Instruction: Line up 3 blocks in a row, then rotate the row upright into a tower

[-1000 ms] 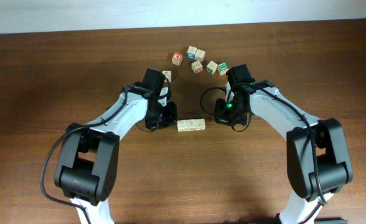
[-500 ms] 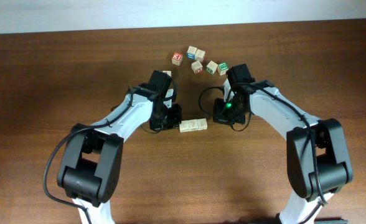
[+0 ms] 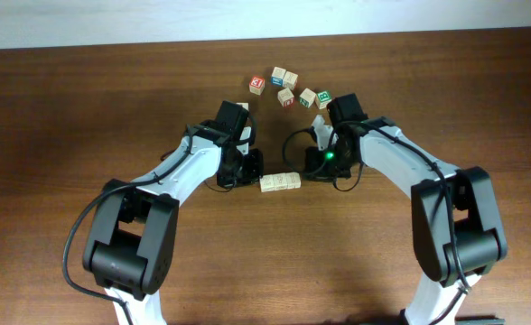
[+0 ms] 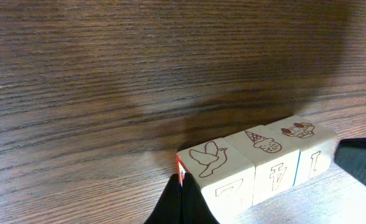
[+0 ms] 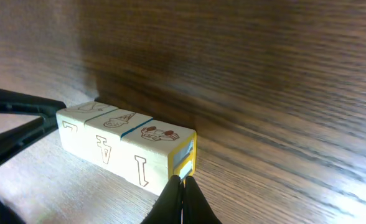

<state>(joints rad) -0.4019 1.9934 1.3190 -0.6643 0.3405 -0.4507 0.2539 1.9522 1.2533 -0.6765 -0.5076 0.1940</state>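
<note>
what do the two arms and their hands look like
Both the left arm and right arm have white links joined by bulky black joints, with a thin black cable looping alongside. A green light glows near the right wrist. The left hand and right hand are slim, black and taper to points.

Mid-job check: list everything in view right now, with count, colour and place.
Row blocks: three, pale wood with brown drawings, touching end to end mid-table; one end face yellow.
Loose blocks: six clearly seen, pale wood with red, blue or green faces, clustered farther back; maybe a seventh, half hidden, left of the cluster.
Table: one, dark brown wood, under everything.
Arms: two, white and black, reaching in from the near edge.
Left gripper: one, black, shut, tips at the row's left end.
Right gripper: one, black, shut, tips at the yellow end.
</note>
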